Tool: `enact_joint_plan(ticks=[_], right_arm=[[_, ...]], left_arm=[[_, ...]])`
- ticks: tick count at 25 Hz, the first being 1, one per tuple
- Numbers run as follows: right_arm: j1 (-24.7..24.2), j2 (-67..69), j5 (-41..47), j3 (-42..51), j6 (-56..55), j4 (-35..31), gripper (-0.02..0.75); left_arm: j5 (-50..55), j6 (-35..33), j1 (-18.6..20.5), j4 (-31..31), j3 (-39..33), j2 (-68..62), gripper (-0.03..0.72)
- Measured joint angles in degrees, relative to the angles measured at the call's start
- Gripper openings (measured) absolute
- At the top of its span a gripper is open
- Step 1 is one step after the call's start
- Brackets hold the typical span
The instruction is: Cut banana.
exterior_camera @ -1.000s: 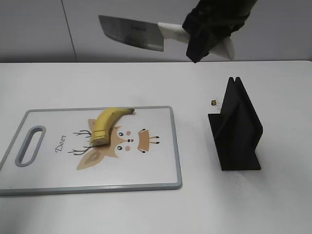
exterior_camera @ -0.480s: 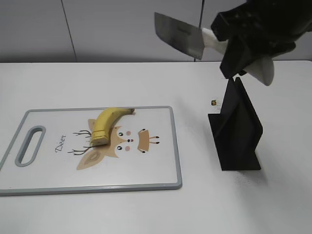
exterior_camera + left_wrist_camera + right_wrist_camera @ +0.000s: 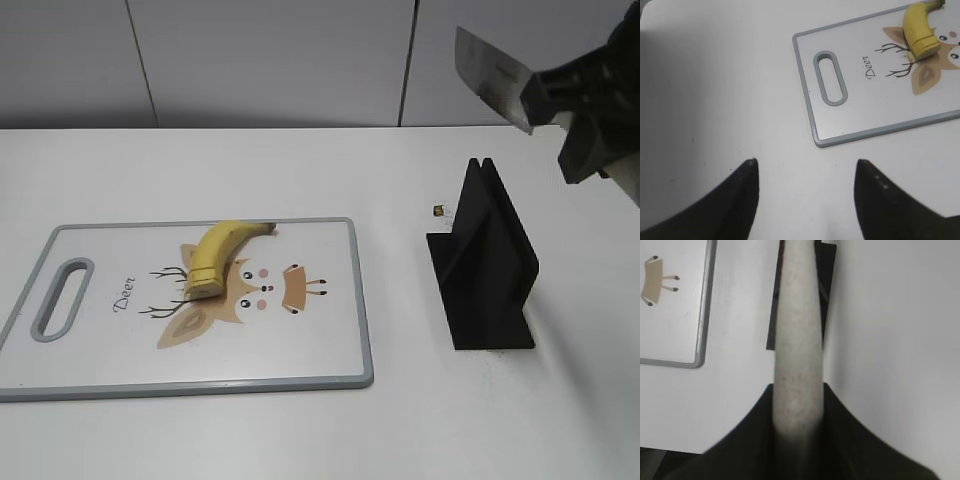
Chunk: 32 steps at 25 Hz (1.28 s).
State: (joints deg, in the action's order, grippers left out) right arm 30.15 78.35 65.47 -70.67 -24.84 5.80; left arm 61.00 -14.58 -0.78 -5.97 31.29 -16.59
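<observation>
The banana point(image 3: 212, 257) is short, curved and yellow, and lies on the white cutting board point(image 3: 120, 350), with its stem toward the far right and its cut face toward the near left. It also shows in the left wrist view point(image 3: 919, 30). My right gripper point(image 3: 585, 110) is shut on a knife's pale handle point(image 3: 797, 340). It holds the knife's steel blade point(image 3: 490, 72) high in the air, above and behind the black knife stand point(image 3: 485, 270). My left gripper point(image 3: 805, 167) is open and empty over bare table, left of the board point(image 3: 855, 115).
The cutting board has a grey rim, a handle slot point(image 3: 58, 298) at its left end and a deer drawing. A tiny dark scrap point(image 3: 438, 210) lies on the table just left of the stand. The table's back edge meets a grey wall.
My right gripper has carried the knife from above the board's far side rightward to above the black stand. The banana and board have not moved.
</observation>
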Motion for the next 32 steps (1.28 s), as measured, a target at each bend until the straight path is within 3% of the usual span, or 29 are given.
enact_joint_plan(ticks=[14, 32], right_arm=[[0.0, -0.1, -9.5, 10.4, -7.7, 3.6, 0.159], [0.0, 1.9, -15.9, 14.0, -12.3, 6.9, 0.160]], left_arm=[[1.4, 2.8, 0.0, 0.6, -3.3, 16.0, 0.589], [1.6, 4.3, 0.0, 0.7, -3.7, 16.9, 0.587]])
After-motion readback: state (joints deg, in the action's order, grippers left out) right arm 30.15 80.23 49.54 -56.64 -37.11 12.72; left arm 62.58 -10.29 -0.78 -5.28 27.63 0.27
